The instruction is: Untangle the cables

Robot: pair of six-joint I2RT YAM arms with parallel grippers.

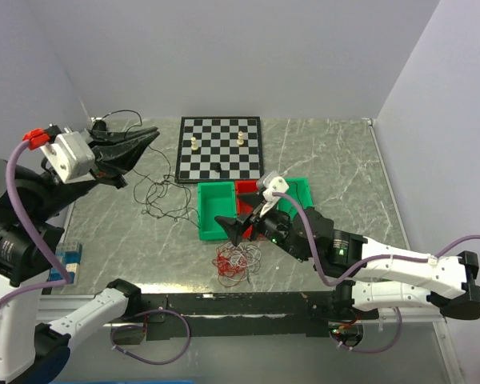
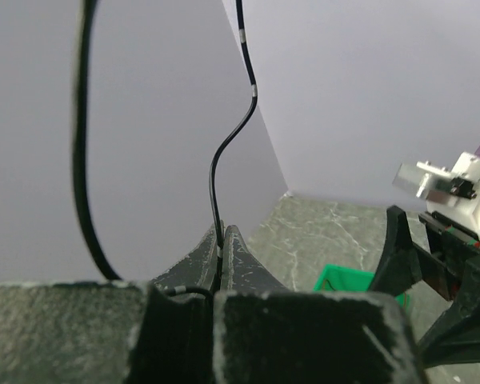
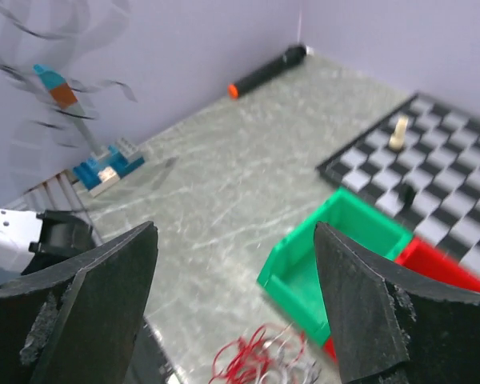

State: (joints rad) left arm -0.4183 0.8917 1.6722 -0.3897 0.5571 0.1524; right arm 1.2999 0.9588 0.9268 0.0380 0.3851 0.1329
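the table [image 1: 328, 160] has a smooth grey stone-look top with pale veins and a faint sheen, and the green bin [image 3: 304, 268] and red bin [image 3: 444, 264] on it look like smooth, slightly glossy moulded plastic, while the chessboard [image 1: 221, 148] is flat and satin. the black cable [image 2: 224, 152] has a smooth, slick sheath with pale grey bands; the red and white cables [image 1: 236, 260] are too fine to judge their finish. the left gripper [image 2: 222, 240] and right gripper [image 3: 234, 232] are matt black, their fingers [image 3: 104, 280] rough, pitted and chipped pale at the edges, unlike the smooth white arm shell [image 1: 408, 272].
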